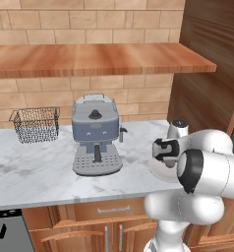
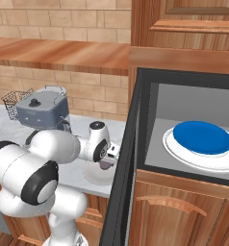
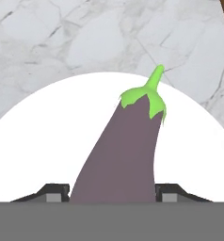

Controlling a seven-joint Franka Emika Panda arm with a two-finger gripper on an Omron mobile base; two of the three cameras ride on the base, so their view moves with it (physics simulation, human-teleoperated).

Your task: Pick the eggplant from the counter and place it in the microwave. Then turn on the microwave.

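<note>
The eggplant [image 3: 121, 150], dark purple-grey with a green stem, lies on a white plate [image 3: 38, 155] on the marbled counter [image 1: 35, 172]. My gripper [image 3: 115, 193] is down over the plate, and its two fingertips [image 3: 55, 193] are open at the eggplant's sides, not shut on it. From the base views the hand [image 1: 165, 156] hangs low over the plate [image 1: 160, 171] near the counter's right end. The microwave [image 2: 150, 120] stands to the right with its dark door [image 2: 128, 158] swung open toward the arm.
Inside the microwave a blue dish [image 2: 203, 137] rests on a white plate. A grey coffee machine [image 1: 95, 133] stands mid-counter, with a wire basket [image 1: 35, 124] at the far left. A wooden shelf [image 1: 89, 59] runs above the counter.
</note>
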